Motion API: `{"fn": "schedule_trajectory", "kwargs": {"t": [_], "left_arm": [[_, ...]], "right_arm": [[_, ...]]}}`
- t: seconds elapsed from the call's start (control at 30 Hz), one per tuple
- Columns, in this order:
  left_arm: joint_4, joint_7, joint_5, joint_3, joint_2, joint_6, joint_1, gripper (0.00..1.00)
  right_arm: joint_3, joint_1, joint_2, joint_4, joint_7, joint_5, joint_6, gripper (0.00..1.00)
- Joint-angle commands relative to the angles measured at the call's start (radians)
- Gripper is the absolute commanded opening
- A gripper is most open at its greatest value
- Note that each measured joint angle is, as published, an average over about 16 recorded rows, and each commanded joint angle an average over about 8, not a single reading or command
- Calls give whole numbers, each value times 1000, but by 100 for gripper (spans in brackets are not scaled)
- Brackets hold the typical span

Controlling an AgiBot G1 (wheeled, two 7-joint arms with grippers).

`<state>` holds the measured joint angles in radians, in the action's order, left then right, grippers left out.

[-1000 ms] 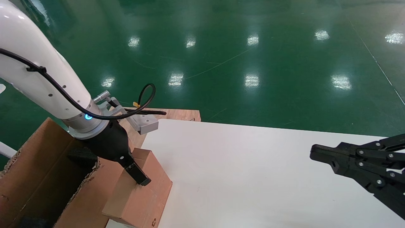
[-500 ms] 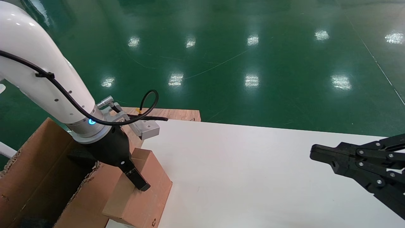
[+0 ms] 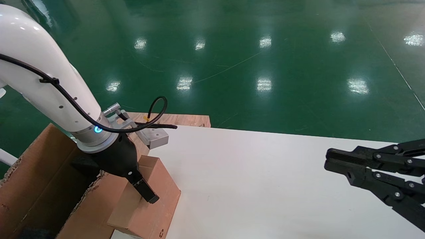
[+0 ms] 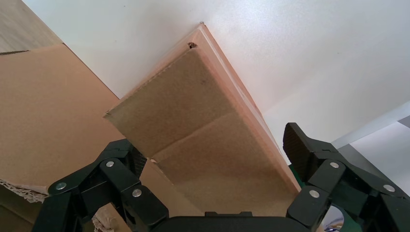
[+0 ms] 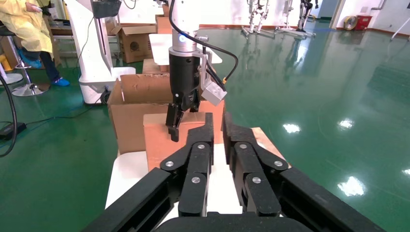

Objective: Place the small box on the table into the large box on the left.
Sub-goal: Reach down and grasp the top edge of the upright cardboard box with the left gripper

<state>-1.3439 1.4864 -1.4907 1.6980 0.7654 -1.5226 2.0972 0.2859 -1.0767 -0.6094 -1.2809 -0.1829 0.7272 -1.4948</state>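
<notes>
The small box (image 3: 147, 202) is seen upright at the left edge of the white surface (image 3: 265, 186), beside the large box (image 3: 36, 186), its base resting on the surface. A tiny dark recycling mark is visible near its lowest corner in the head view. The left hand (image 3: 132, 181) is positioned at the small box with its jaws spread wide across it: in the left wrist view (image 4: 212, 154) one finger (image 4: 302, 150) is seen along one long edge and the other finger (image 4: 116, 166) at the opposite edge. Whether the pads are pressing on the cardboard cannot be told.

The large box stands off the left side of the surface, its ragged torn flap edges facing the small box and its dark interior open upward. A pale wooden board (image 3: 179, 119) is seen beyond the left arm, at the far-left corner of the surface.

The right hand (image 3: 328, 159) is held above the right part of the surface, well apart from both boxes, its fingers nearly closed with a narrow gap between them and nothing gripped. The green glossy floor (image 3: 265, 66) lies beyond.
</notes>
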Motion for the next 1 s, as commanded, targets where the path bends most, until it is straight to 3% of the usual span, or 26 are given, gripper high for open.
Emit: {"fn": "schedule_trajectory", "kwargs": {"t": [0.03, 1.0], "left_arm": [[0, -1, -2, -1, 0, 0, 0, 0], [7, -7, -7, -4, 5, -1, 1, 0]], "right_arm": [[0, 0, 0, 0, 0, 0, 0, 100], [0, 0, 0, 0, 0, 0, 0, 100]]}}
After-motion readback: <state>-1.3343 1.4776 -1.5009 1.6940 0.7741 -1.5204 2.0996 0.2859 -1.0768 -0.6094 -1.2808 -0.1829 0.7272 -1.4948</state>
